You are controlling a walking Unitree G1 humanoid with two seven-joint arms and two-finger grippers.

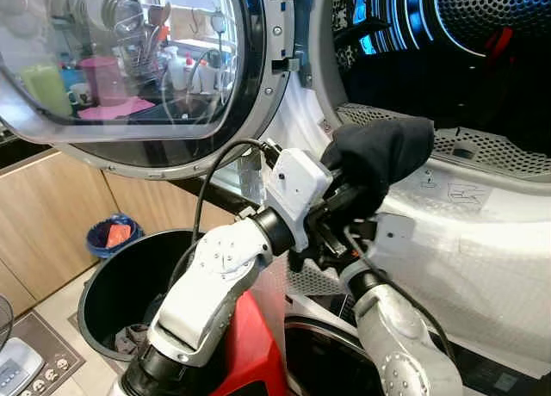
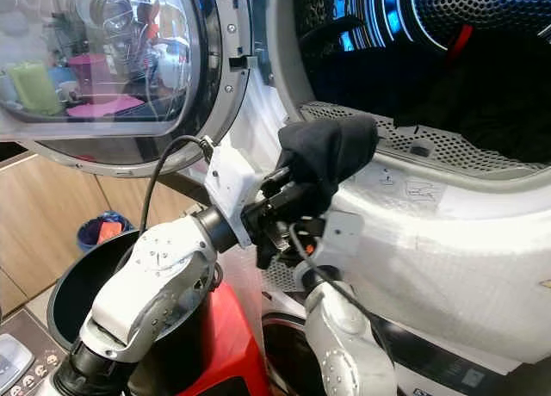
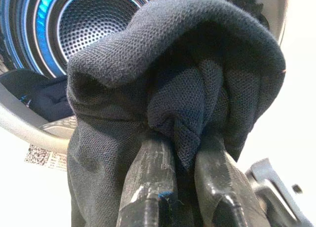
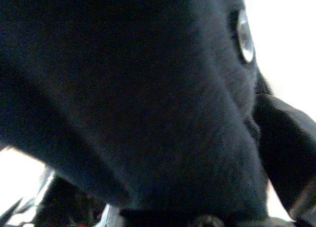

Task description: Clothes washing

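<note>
One dark garment [image 1: 383,155], two bins [image 1: 138,280].

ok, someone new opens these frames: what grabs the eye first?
The bunched dark navy garment held up at the washing machine's open mouth, pinched by the left claw; the right claw sits just beneath it. Next, the blue-lit perforated drum beyond, and the open glass door on the left, above a black bucket on the floor.

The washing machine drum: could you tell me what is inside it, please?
Dark clothes lie inside the drum; the dark garment held by the left pincer hides part of it.
</note>
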